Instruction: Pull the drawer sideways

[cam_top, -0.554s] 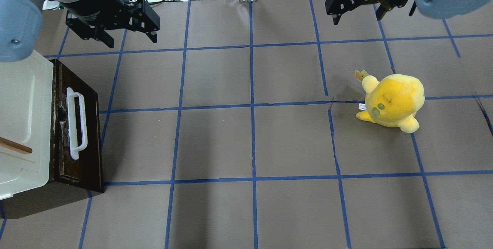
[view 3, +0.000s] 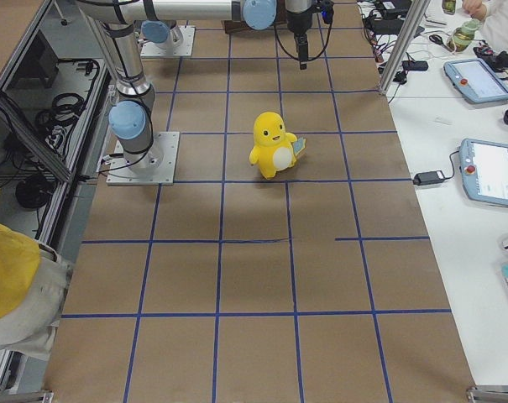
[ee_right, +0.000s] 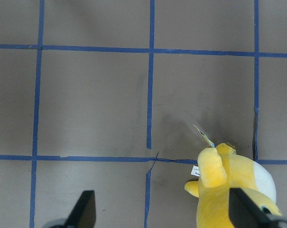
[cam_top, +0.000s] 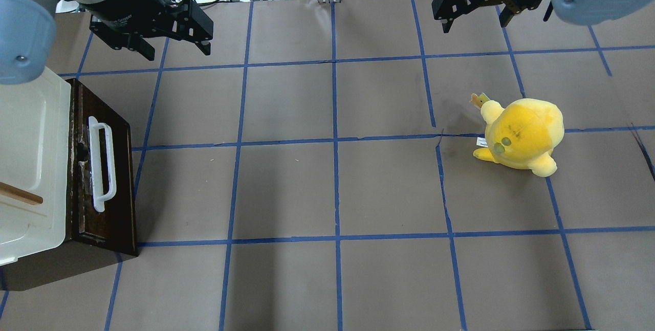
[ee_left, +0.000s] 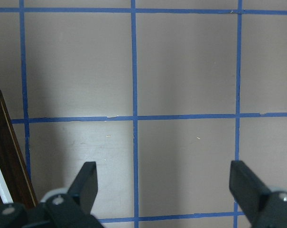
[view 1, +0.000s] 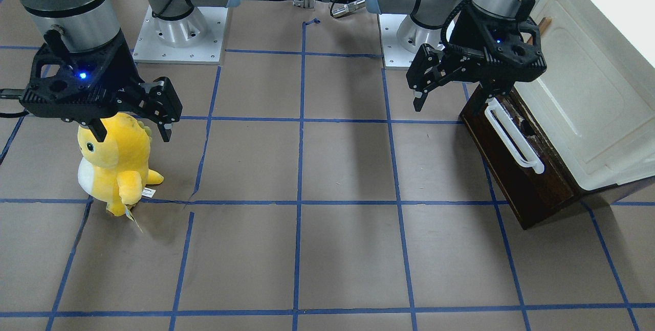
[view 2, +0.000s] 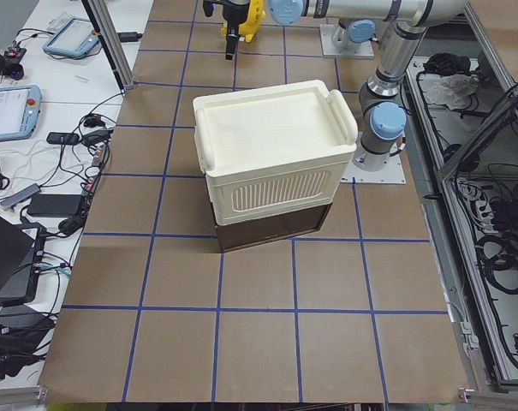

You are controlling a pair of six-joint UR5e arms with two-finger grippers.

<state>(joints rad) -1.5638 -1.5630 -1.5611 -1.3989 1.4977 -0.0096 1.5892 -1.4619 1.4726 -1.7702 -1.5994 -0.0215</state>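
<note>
Left hand [cam_top: 177, 54] in the same place; dark worn drawer [cam_top: 124, 177]

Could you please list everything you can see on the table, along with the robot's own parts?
drawer: one, dark brown front, on the robot's left, beneath the cabinet
cabinet: one, cream, on top of the drawer
plush toy: one, yellow with a white belly, upright on the robot's right
table: one, brown cover with a blue tape grid
left end effector: one, black, open, above the table near the drawer, holding nothing
right end effector: one, black, open, above the table near the plush toy, holding nothing
</note>
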